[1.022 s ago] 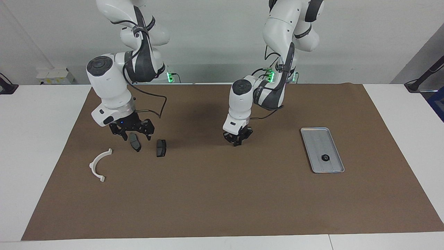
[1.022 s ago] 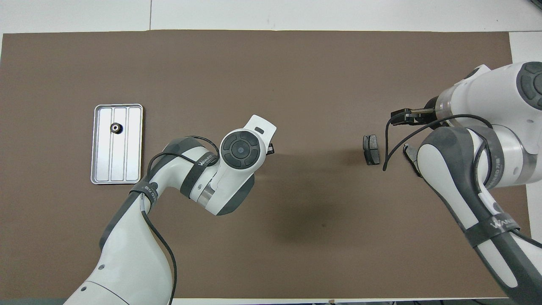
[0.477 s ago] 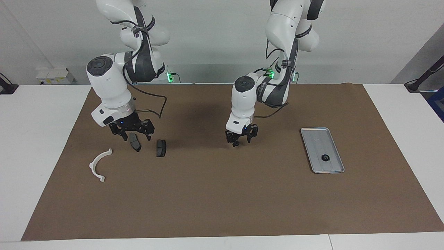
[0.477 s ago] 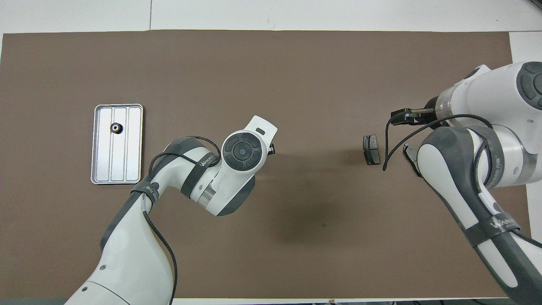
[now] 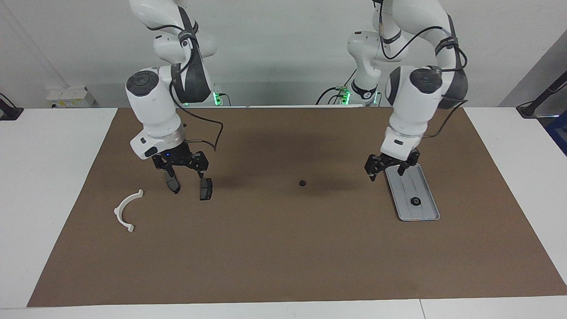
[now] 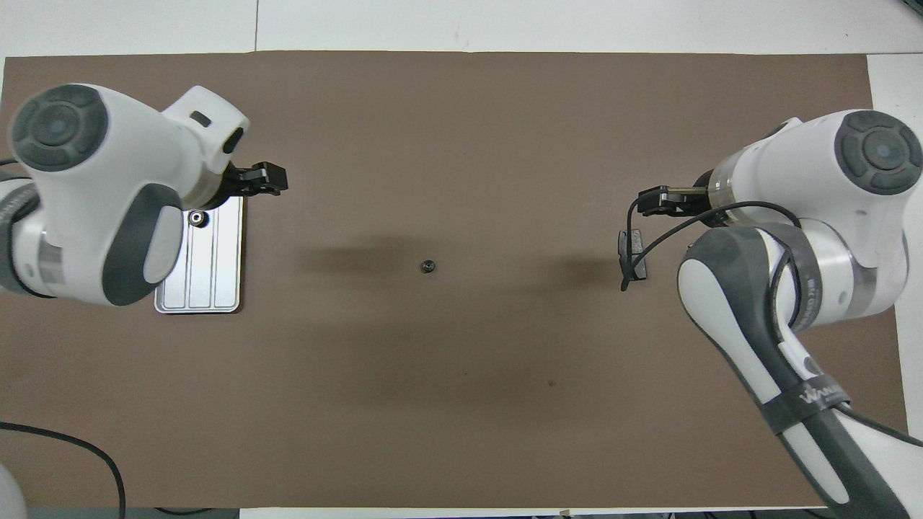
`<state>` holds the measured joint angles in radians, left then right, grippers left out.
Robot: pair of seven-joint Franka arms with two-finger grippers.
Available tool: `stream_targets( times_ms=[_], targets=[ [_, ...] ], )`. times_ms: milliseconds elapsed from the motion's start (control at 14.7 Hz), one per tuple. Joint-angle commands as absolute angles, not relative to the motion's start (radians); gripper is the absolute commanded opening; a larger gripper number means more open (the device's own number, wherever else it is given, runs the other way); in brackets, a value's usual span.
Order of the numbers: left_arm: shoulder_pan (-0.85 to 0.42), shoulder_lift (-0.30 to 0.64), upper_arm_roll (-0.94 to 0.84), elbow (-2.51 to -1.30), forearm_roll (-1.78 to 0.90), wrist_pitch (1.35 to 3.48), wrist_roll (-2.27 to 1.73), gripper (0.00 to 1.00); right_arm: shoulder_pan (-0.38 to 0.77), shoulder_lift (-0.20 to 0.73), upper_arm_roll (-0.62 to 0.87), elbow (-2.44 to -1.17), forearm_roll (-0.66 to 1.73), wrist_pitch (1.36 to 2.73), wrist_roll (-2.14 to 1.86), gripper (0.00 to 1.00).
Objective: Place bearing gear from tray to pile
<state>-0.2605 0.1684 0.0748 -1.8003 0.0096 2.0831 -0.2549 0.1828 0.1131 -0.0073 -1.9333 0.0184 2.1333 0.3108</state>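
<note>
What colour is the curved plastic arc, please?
White; the curved plastic arc shows best in the facing view.

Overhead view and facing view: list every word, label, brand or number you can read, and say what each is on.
"WALKER": partly legible, on the dark band round the right arm; later letters too blurred to confirm.
tray, gears, brake pads, white arc: no text visible.
Facing view: nothing readable.
</note>
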Motion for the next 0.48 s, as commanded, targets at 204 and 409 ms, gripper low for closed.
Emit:
stream_targets(
  times_ms=[204,409],
  targets=[
    [-0.034,0.225,0.061,-1.805,-0.058,2.134,0.109,1.0,0.372,0.097,-0.003,-1.934,0.021,2.118,0.693,1.0],
    [-0.034,0.279,0.061,-1.848,-0.058,2.241,0.13,1.0,0.474,0.112,-0.003,-1.922,0.021,2.114,0.813,1.0]
  ],
)
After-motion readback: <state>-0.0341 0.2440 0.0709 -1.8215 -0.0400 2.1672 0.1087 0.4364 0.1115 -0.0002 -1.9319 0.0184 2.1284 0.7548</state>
